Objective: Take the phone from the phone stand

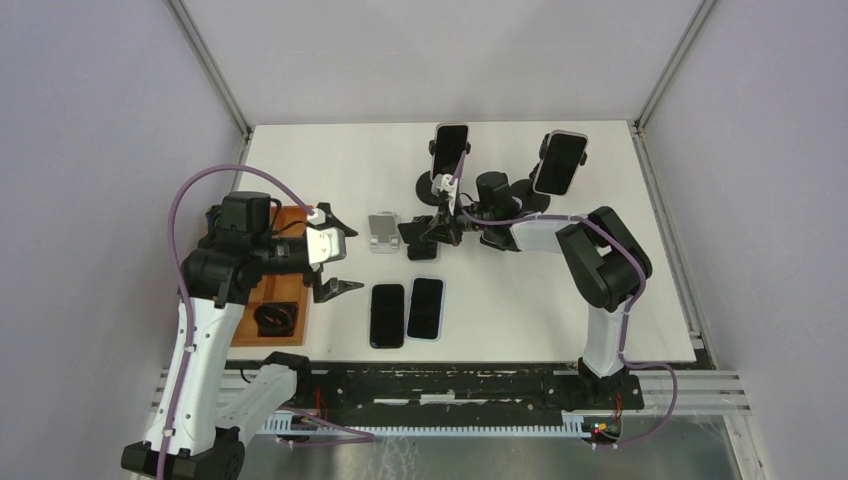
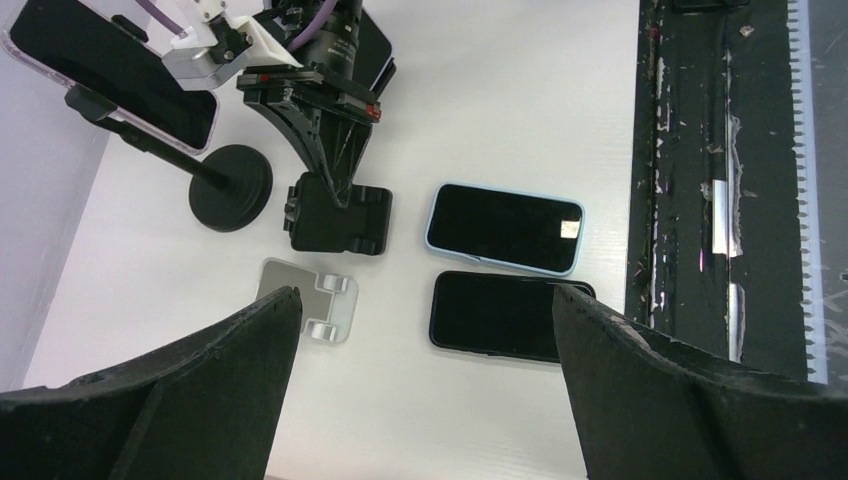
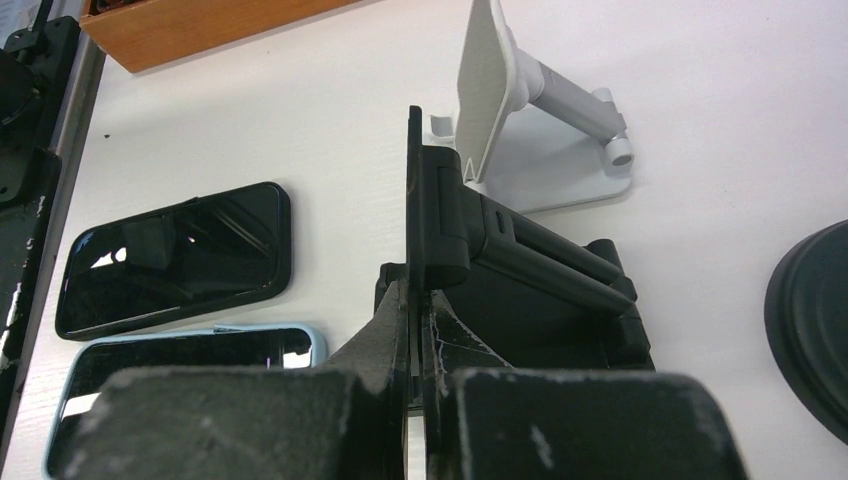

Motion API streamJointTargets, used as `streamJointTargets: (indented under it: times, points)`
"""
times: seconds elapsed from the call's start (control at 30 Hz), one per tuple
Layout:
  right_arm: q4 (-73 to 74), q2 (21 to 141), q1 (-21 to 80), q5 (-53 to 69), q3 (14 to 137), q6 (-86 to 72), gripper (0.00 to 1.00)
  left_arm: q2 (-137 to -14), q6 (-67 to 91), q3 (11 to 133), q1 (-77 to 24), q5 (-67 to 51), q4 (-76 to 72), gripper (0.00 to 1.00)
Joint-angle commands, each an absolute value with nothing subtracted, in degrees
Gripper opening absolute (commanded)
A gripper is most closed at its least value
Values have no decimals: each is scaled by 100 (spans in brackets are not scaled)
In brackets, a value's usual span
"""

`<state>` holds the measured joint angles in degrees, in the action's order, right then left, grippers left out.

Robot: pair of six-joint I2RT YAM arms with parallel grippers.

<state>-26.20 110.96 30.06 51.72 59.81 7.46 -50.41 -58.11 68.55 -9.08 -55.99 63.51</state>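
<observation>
Right claw [image 3: 414,310]: pinched narrow on the thin upright back plate of the black folding stand [image 3: 520,270], about midway between the left and right edges of the worktop [image 1: 520,310]. The stand is judged to be steadied this way so that it is neither dragged nor tipped.
Black folding stand: no phone is carried on it.
Silver stand [image 1: 381,232]: set just beside the black one, on the side toward the left edge, and likewise bare.
Left claw [image 1: 352,258]: spread wide with nothing held, raised toward the left edge beside the wooden tray [image 1: 288,285]. It is judged to be kept ready for a phone.
Flat phones: a black phone [image 1: 387,315] and a blue-cased phone [image 1: 425,308] are laid side by side, screens up, toward the near edge, apart from the stands.
Mounted phones: one mounted phone [image 1: 450,150] is clamped on a round-based pole stand [image 2: 232,188] by the far edge, and a second mounted phone [image 1: 560,163] toward the far right corner. These are judged to be what is left of the task.
Next move: the pinch would be let go before a pole stand is approached.
</observation>
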Motion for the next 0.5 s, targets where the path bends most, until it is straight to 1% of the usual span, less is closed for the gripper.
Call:
streamJointTargets:
  times: [0.0,0.07,0.1,0.17,0.2,0.33,0.4,0.47]
  points:
    - [-2405,11243,2901,5517,6372,1185,0,-5076,-5613,7058,-905,-5827,6257,100]
    - [-2046,11312,2882,5532,6502,1443,3,-5085,-5629,7082,-906,-5836,6258,100]
    - [-1950,11340,2891,5537,6533,1501,7,-5093,-5638,7096,-905,-5835,6258,100]
    - [-1767,11397,2878,5446,6586,1609,19,-5119,-5649,7108,-905,-5848,6257,100]
    - [-1729,11414,2870,5342,6613,1625,23,-5131,-5651,7114,-906,-5852,6270,100]
    - [-1925,11316,2875,5128,6556,1435,33,-5164,-5719,7145,-905,-5918,6393,100]
    - [-2077,11107,2868,4890,6447,1340,39,-5165,-5767,7145,-905,-5924,6447,100]
    - [-2066,10863,2868,4617,6382,1319,44,-5147,-5770,7137,-905,-5922,6451,100]
